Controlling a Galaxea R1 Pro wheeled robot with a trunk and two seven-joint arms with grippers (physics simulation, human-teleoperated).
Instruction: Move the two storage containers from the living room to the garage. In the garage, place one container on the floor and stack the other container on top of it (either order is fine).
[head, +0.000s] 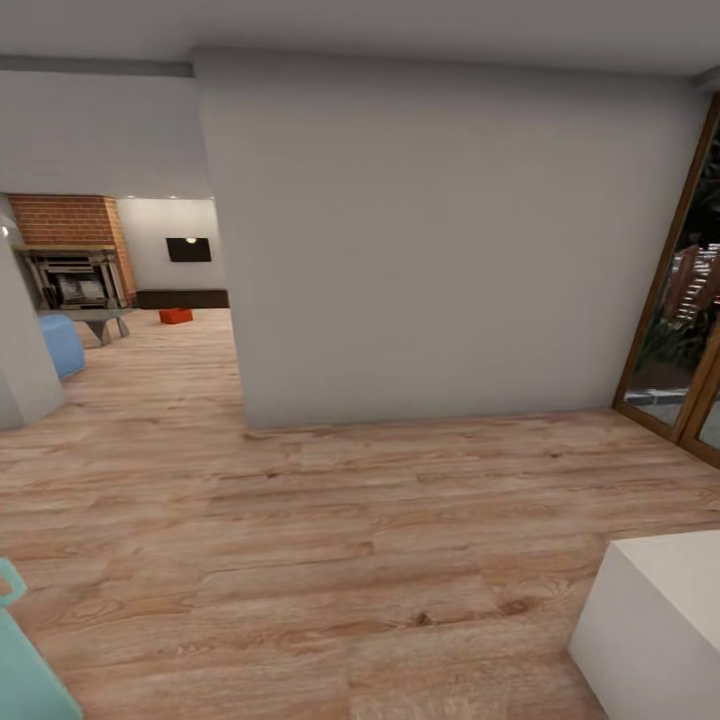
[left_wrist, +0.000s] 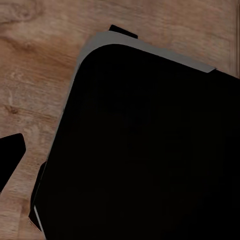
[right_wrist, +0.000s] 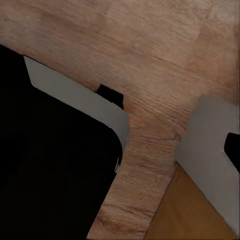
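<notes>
We are facing a grey wall (head: 450, 240) across the plank floor (head: 300, 560), and one orange storage container (head: 176, 316) is sitting far off at the frame's left, near the brick fireplace (head: 70, 225). Probably we are still approaching it, since nothing is being carried that we can see. Whether either claw is open or closed, we cannot tell.

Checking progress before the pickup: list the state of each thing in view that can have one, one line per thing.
storage container: resting on the wood plank floor far off in the living room, not yet picked up.
fireplace: no fire visible.
wall screen: dark, looks off.
ceiling light: on.
glass door: too little in frame to tell if open or shut.
</notes>
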